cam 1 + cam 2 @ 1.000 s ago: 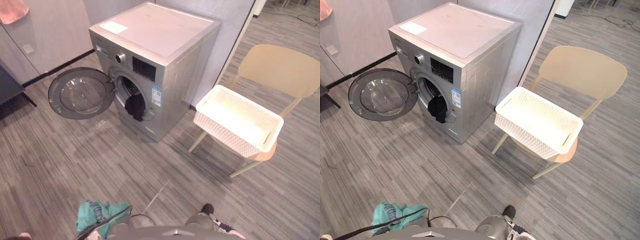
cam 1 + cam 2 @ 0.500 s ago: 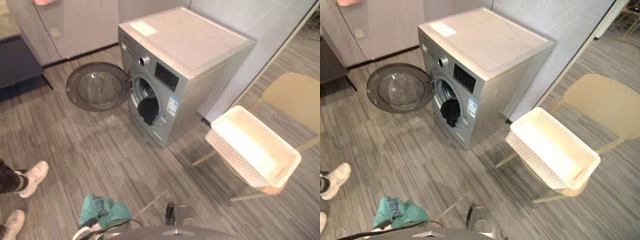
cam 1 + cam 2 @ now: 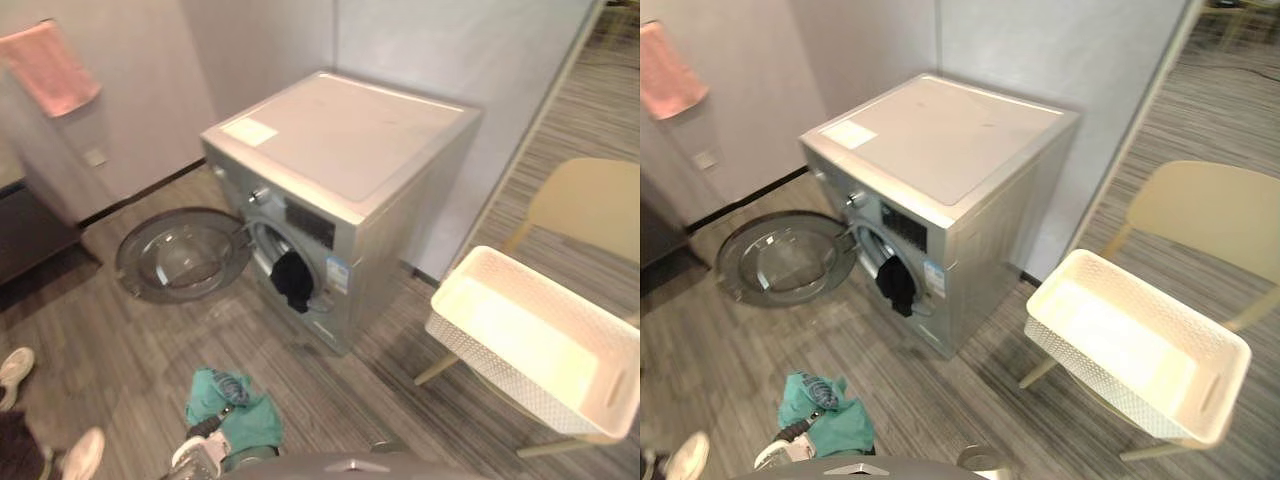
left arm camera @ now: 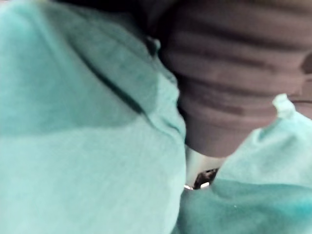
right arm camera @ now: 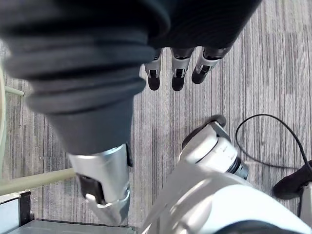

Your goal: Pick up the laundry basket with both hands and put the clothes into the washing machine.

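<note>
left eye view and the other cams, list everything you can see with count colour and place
washing machine: one, silver, against the wall
door: one, round, grey rim, swung open to the machine's left
dark garment: one, black, hanging out of the drum opening
laundry basket: one, cream, on the chair seat, nothing visible inside
chair: one, beige, right of the machine
towel: one, pink, hanging on the wall at upper left
person's shoes: two, white, on the floor at left
teal cloth: one, teal, bunched around the left hand
left hand: one, dark cover, wrapped in the teal cloth
right hand: one, silver fingers straight, holding nothing, above the floor
</note>
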You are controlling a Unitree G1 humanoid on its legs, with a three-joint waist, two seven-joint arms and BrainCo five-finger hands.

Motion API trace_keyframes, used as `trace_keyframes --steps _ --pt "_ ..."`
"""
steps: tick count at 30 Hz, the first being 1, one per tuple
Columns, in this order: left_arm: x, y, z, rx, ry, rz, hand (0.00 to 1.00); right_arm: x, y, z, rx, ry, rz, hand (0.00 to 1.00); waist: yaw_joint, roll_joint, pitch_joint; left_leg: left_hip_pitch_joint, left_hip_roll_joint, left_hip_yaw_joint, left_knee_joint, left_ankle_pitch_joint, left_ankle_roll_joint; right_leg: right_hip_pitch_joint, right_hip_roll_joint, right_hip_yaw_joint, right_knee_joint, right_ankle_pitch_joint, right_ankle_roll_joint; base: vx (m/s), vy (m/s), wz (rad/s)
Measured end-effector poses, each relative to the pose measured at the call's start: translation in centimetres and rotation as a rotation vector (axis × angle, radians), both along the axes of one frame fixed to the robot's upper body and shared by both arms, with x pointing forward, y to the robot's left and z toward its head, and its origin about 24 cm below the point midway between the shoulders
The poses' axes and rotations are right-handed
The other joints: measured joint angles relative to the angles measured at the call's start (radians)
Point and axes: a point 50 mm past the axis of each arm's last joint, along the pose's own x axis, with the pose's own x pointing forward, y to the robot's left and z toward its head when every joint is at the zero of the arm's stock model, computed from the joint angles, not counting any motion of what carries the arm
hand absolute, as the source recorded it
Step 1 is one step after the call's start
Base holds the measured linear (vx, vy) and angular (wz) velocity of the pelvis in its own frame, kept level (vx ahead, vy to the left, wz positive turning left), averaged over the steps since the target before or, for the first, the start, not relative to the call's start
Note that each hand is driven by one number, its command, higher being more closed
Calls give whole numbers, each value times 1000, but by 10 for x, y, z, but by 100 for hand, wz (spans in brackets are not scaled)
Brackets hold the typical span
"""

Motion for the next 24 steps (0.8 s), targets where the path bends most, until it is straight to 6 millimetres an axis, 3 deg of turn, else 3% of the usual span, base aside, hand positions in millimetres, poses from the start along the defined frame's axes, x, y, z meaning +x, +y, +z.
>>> trace_keyframes --steps 2,4,5,6,7,8,9,10,11,13,14,15,16,17,18,19,20,21,22,24 --pt "2 10 2 33 0 7 100 14 4 0 6 -27 38 0 13 -19 0 -23 57 -27 -218 -13 22 10 -31 84 -32 5 12 312 378 -163" --pt "2 16 3 47 -2 25 100 15 3 1 -1 -30 57 0 27 -36 -8 -16 110 -118 -448 13 34 9 -71 173 -44 -25 56 307 487 -138" --pt "0 17 3 55 7 50 100 13 1 1 -7 -23 58 0 30 -43 -13 10 134 -205 -589 40 28 9 -107 239 -44 -61 110 329 649 -122" --pt "-3 16 2 58 17 56 100 9 -1 2 -14 -11 60 0 29 -39 -25 19 137 -226 -629 45 29 11 -132 266 -48 -86 132 402 799 -108" --pt "-7 14 1 55 31 58 100 2 -4 2 -20 6 51 0 27 -26 -45 19 135 -223 -647 42 33 11 -152 277 -55 -98 132 384 775 -82" --pt "-12 19 0 69 51 55 100 -12 4 -4 20 56 13 0 21 -56 -68 5 89 -197 -568 58 -163 10 -225 321 -45 -89 156 422 744 -48" --pt "-12 34 3 110 58 47 100 -19 26 -10 93 68 -56 0 -8 -112 -90 -3 42 -181 -517 23 -164 -8 -255 345 -13 -3 144 419 704 -34" --pt "-10 37 4 122 56 31 100 -19 29 -10 100 65 -66 0 -11 -122 -94 -2 36 -174 -501 12 -168 -20 -259 355 -2 61 145 431 706 -17" --pt "-5 35 5 128 48 -14 100 -24 30 -11 105 81 -62 0 -4 -133 -99 21 26 -149 -494 -7 -163 -33 -263 379 6 186 147 320 565 -29" --pt "3 24 5 128 43 -114 100 -22 32 -11 106 72 -64 0 -7 -133 -100 58 -3 -111 -517 -14 -137 -69 -271 396 35 382 134 260 502 -27" --pt "8 14 4 125 37 -189 100 -21 31 -10 103 69 -61 0 -8 -129 -100 97 -27 -74 -549 -12 -104 -106 -280 393 65 521 95 200 422 -32" --pt "9 8 3 122 38 -240 100 -20 30 -10 103 66 -59 0 -3 -122 -98 133 -35 -39 -585 -7 -89 -147 -280 384 104 579 52 194 410 -49" --pt "7 5 2 119 44 -270 100 -18 29 -10 100 56 -56 0 -7 -117 -96 171 -29 -3 -628 3 -70 -205 -270 344 215 515 47 85 176 -62" --pt "5 2 1 117 58 -290 100 -16 29 -10 99 51 -54 0 -12 -114 -94 211 -33 30 -665 12 -58 -268 -253 267 332 391 62 99 170 -80" --pt "0 -1 -2 105 74 -297 100 -14 26 -9 90 49 -31 0 -11 -106 -89 266 -32 78 -703 21 -49 -316 -226 140 422 277 69 83 116 -109" --pt "-6 -5 -4 95 93 -306 100 -9 24 -8 71 54 34 0 -11 -105 -89 320 -36 138 -742 25 -49 -336 -176 -44 430 211 63 86 87 -107" --pt "-8 -6 -5 92 101 -306 100 -7 24 -8 66 54 57 0 -11 -102 -87 333 -39 163 -755 25 -49 -329 -169 -103 412 177 42 40 26 -97" --pt "-10 -8 -6 85 110 -311 100 -5 21 -7 55 52 74 0 -8 -87 -87 346 -39 184 -772 26 -50 -316 -167 -111 374 174 50 38 23 -108" --pt "-15 -11 -9 75 137 -321 100 1 12 -5 24 48 121 0 -9 -60 -88 381 -35 228 -852 70 -50 -297 -127 -125 277 171 59 33 11 -106" --pt "-11 -11 -9 82 140 -340 100 12 10 -4 12 39 173 0 -16 -62 -76 382 -35 247 -920 118 -36 -294 -110 -187 165 171 59 25 -87 -87"
